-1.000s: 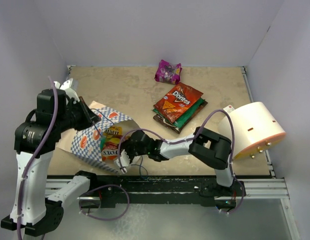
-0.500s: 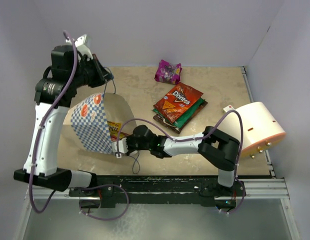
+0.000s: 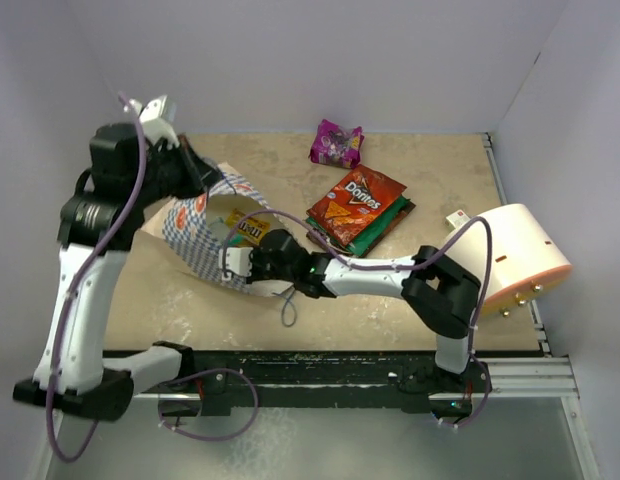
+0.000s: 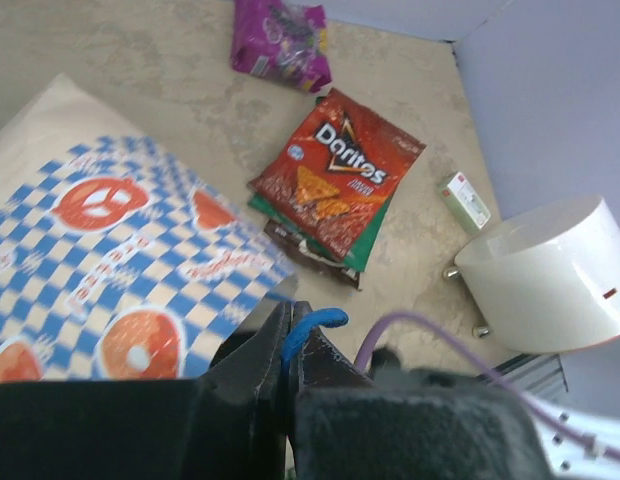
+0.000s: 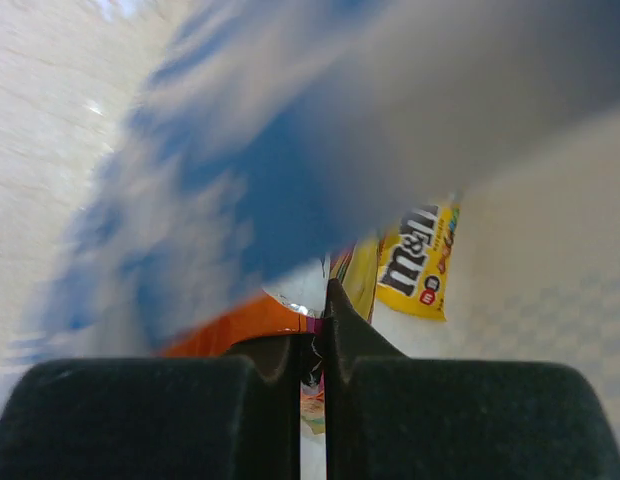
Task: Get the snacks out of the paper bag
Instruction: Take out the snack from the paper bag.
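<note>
The paper bag [image 3: 195, 228], cream with a blue checkered band, is held tilted above the table at the left. My left gripper [image 3: 193, 166] is shut on its blue string handle [image 4: 308, 325]. My right gripper [image 3: 233, 263] reaches into the bag's mouth and is shut on the edge of an orange packet [image 5: 230, 325]. A yellow M&M's pouch [image 5: 420, 262] lies inside the bag, also seen from above [image 3: 252, 229]. A red-orange Doritos packet [image 3: 356, 202] lies on a green one [image 4: 373, 236] and a dark one at mid-table. A magenta-purple packet [image 3: 336, 143] lies at the back.
A large cream cylinder [image 3: 511, 258] stands at the right edge. A small pale green packet [image 4: 464, 201] lies beside it. The grey walls close in at the back and both sides.
The left arm lifted the bag by its handle, then tipped it so its mouth faces right. The right gripper moved up and back in the mouth and closed on the orange packet.
</note>
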Controlling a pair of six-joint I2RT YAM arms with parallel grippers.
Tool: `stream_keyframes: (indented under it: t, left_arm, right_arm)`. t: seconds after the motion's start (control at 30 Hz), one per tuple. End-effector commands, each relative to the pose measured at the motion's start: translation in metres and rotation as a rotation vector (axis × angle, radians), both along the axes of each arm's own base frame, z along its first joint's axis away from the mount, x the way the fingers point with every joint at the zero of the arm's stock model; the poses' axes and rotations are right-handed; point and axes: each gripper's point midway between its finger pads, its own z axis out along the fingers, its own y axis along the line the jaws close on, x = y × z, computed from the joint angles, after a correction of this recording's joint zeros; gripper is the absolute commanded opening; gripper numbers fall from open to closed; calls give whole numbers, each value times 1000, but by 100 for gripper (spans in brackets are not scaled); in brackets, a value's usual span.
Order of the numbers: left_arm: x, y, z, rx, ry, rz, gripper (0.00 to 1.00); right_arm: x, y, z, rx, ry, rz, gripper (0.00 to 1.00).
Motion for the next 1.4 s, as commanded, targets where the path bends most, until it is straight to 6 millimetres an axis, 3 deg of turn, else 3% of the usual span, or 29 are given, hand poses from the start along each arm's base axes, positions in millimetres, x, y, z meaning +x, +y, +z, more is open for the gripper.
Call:
stream_keyframes:
  t: [0.0, 0.07, 0.13, 0.37, 0.5, 0.6, 0.7, 0.8, 0.93, 1.03, 1.23, 1.37]
  left_arm:
    - [-52, 39, -16, 72, -15, 139, 0]
    - [-59, 52, -37, 110, 56, 209, 0]
    - [-60, 59, -40, 138, 82, 238, 0]
    - [-42, 78, -5, 242, 31, 307, 0]
    - [-27, 75, 1, 236, 40, 315, 0]
    - [-17, 64, 3, 203, 50, 283, 0]
    - [-7, 63, 4, 200, 65, 290, 0]
    - [2, 68, 8, 223, 73, 317, 0]
    - [15, 75, 17, 246, 71, 344, 0]
    - [22, 77, 19, 252, 75, 354, 0]
    - [24, 78, 16, 238, 87, 353, 0]
    - [20, 76, 17, 224, 80, 342, 0]
  right_arm:
    - [26, -15, 83, 118, -69, -83, 0]
    - [21, -15, 90, 117, -54, -50, 0]
    - [11, -13, 97, 120, -29, -5, 0]
    - [-17, -24, 138, 222, 91, 40, 0]
    - [-29, -43, 152, 231, 137, 13, 0]
    - [-50, -59, 160, 221, 179, 63, 0]
    - [-71, -81, 176, 253, 187, 97, 0]
    - [-76, -109, 204, 327, 140, 48, 0]
    - [-52, -161, 243, 459, 39, -215, 0]
    - [-27, -201, 252, 518, 24, -469, 0]
    - [28, -254, 224, 527, 116, -861, 0]
    - [75, -271, 181, 344, 171, -1055, 0]
